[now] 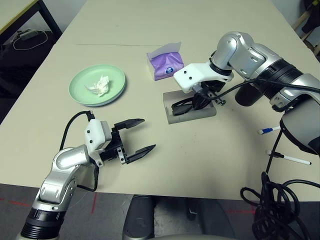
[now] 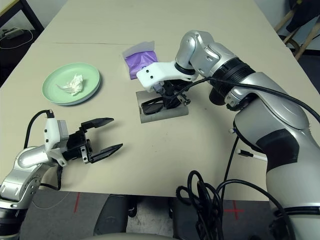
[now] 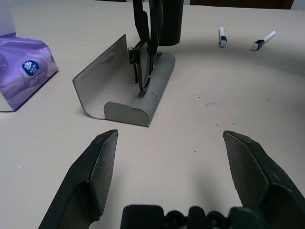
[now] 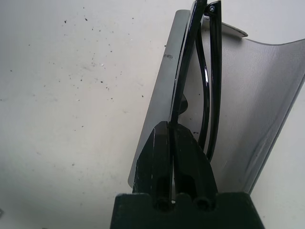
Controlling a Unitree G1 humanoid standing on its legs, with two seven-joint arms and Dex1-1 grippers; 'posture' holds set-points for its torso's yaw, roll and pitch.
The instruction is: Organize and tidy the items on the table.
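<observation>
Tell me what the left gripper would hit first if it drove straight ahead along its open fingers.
Probably the grey glasses case, lying open ahead of the left gripper with bare table between; the line may pass its near end, depth unclear. The sunglasses stand in it.

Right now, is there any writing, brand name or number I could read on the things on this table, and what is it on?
Purple tissue pack: a round blue-and-white logo with a line of pale print beside it, too blurred to read.
Pens, glasses case, plate: no writing visible.
</observation>
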